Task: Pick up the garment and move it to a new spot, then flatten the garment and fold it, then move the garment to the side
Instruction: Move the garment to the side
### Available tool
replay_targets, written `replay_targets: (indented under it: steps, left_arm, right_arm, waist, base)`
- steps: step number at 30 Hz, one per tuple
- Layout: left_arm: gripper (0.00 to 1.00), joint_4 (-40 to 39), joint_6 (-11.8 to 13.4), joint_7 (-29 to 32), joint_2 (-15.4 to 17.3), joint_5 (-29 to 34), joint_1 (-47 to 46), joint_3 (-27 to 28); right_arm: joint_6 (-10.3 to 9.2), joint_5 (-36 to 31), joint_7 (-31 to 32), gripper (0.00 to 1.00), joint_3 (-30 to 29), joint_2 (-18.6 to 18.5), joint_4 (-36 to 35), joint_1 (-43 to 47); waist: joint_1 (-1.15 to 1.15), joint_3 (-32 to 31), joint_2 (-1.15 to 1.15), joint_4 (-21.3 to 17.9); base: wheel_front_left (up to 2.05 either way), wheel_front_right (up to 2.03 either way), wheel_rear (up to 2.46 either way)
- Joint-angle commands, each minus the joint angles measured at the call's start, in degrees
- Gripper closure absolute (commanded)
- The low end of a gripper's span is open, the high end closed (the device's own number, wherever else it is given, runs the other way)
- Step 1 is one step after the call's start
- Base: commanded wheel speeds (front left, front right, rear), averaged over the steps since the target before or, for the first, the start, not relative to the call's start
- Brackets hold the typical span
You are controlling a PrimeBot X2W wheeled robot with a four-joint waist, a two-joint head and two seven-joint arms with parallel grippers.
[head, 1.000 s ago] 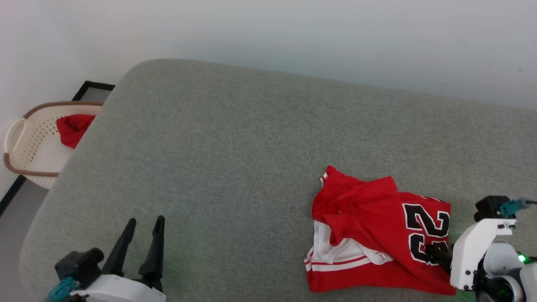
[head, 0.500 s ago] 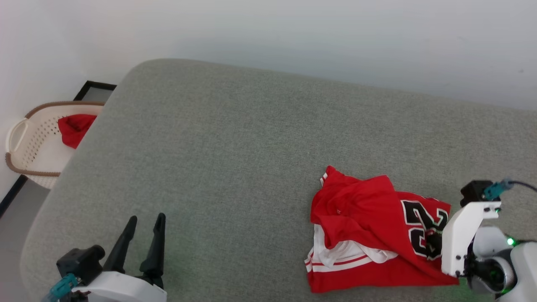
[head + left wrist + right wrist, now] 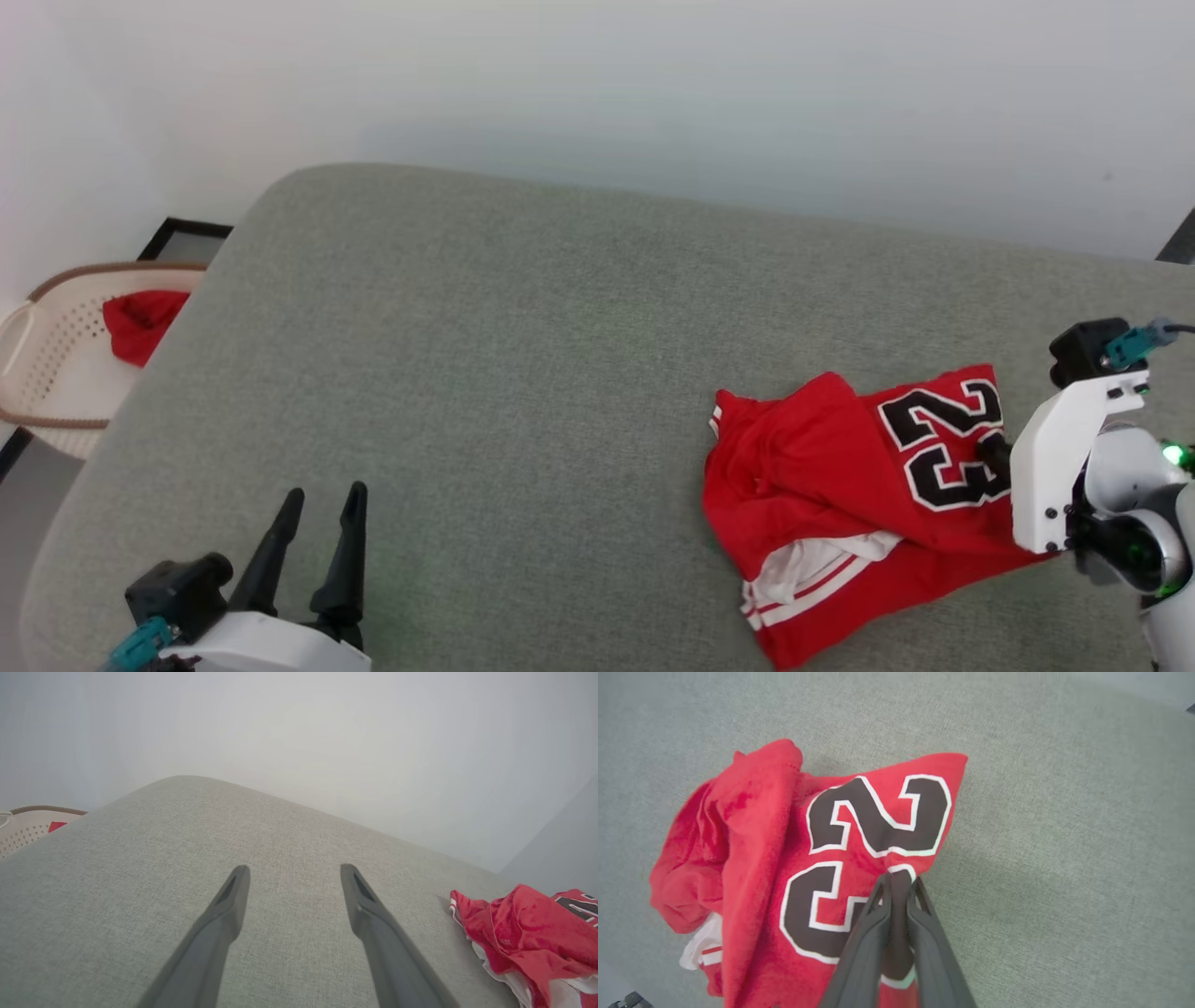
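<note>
**R gripper (image 3: 899, 883) pinching garment (image 3: 822, 476) at the "23"**

R gripper's fingers are pressed together on a fold of red cloth beside the black no. 23. Garment lies crumpled on the grey bed (image 3: 523, 355), right side, w/ white striped trim showing at its near edge. L gripper (image 3: 322, 499) is spread wide over bare bed at lower left, well apart from garment.

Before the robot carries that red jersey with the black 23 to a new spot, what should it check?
1. Grip: right gripper shut on the red jersey with black 23, pinching the number's edge: ok.
2. Jersey in one tidy bundle: not ok, crumpled, white striped trim spilling out.
3. Spare arm: left gripper open, apart from the jersey: ok.
4. Landing room: bare grey fabric cushion between the grippers: ok.
5. Grip firm enough for carrying: cannot tell.
</note>
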Motion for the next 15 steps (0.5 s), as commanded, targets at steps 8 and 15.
replay_targets:
  steps: [8, 15]
  left_arm:
    - [0.00, -0.6, -0.2, 0.0, 0.2, 0.5, 0.6, -0.2]
    - [0.00, -1.0, -0.2, 0.0, 0.3, 1.0, -0.4, -0.4]
  right_arm:
    - [0.02, -1.4, -1.0, 1.00, 0.8, -3.1, -2.3, -3.0]
    - [0.02, -2.8, -1.8, 1.00, 1.8, -6.0, -2.8, -5.3]
  waist:
    - [0.00, -1.2, 0.00, -2.3]
    - [0.00, -0.8, 0.00, -3.7]
  base:
    - [0.00, 0.00, 0.00]
    - [0.00, 0.00, 0.00]
